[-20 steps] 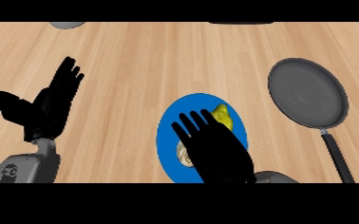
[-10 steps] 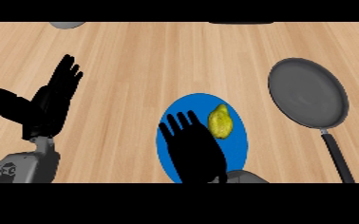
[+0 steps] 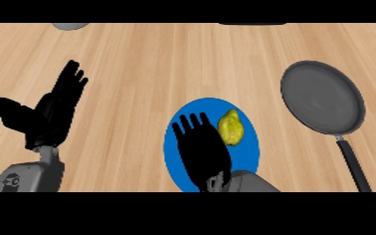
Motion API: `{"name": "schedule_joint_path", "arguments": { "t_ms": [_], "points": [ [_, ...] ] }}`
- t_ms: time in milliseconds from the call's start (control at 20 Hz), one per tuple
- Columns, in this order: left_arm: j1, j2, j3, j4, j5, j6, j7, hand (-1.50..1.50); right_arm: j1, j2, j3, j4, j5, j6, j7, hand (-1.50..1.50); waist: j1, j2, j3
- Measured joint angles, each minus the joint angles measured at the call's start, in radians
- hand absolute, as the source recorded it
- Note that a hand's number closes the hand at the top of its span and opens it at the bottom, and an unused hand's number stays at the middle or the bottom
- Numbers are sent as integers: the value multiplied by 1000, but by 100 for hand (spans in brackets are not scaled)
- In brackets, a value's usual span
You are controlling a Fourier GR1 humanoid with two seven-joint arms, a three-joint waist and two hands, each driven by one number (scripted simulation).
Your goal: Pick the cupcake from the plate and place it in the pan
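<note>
A blue plate lies on the wooden counter at about 6 o'clock in the head view, a little right of centre. On its right half, toward 2 o'clock from the plate's middle, sits a pear, a yellow-green lump standing free with nothing wrapped around it.

The right hand is spread flat over the left half of the plate, fingers straight and pointing toward 12 o'clock, holding nothing. Its fingers lie just beside the pear on the 9 o'clock side; whether they touch it is hard to tell from this steep angle, though a thin strip of blue seems to show between them.

The pan, dark grey and round, rests at 3 o'clock, well apart from the plate, with its black handle running toward 5 o'clock. Nothing lies in it.

The left hand shows at 9 o'clock, near the left edge, fingers straight and up, at rest and holding nothing.

At the top edge, a grey rounded object peeks in at 11 o'clock.
</note>
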Motion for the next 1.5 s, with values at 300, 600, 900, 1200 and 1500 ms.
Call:
{"name": "schedule_joint_path", "arguments": {
  "t_ms": [300, 600, 900, 1200, 1500],
  "points": [
    [-24, 1, 23, 9, -7, -11, 15, 0, 4, 38, -18, 114, 65, -28, -62, -150, 0, 0, 0],
    [-18, -11, 31, 11, -17, -21, 10, 0, 7, 43, -28, 199, 103, -110, -136, -150, 1, 0, 0],
    [-10, -25, 32, 0, -28, -29, 15, 0, 10, 54, -35, 251, 105, -133, -168, -150, 1, 0, 0],
    [-13, -32, 36, -11, -28, -38, 31, 0, -11, 57, -11, 361, 107, -221, -264, 150, 4, 0, 0],
    [-41, -39, 42, 2, -43, -32, 48, 0, -7, 58, -28, 401, 159, -295, -367, 150, 1, -4, 1]
  ]
}}
